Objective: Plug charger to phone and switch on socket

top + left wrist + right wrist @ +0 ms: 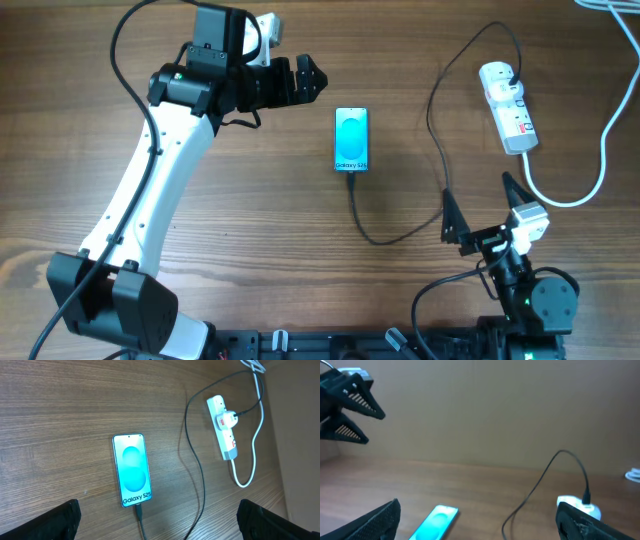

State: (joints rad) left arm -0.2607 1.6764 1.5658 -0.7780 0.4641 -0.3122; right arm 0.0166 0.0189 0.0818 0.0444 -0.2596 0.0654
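Observation:
The phone (351, 139) lies flat mid-table, cyan screen up; it also shows in the left wrist view (132, 470) and the right wrist view (436, 522). The charger cable (437, 150) loops from the socket to the phone's bottom edge, its plug tip (138, 509) in the phone. The white socket (507, 120) lies at the far right, with a white adapter (227, 420) plugged in. My left gripper (304, 78) is open and empty, raised to the left of the phone. My right gripper (480, 212) is open and empty, near the front right.
The socket's thick white cord (600, 170) loops off to the right. The left arm (150, 190) slants across the left half of the wooden table. The table's right edge (280, 460) lies just past the socket.

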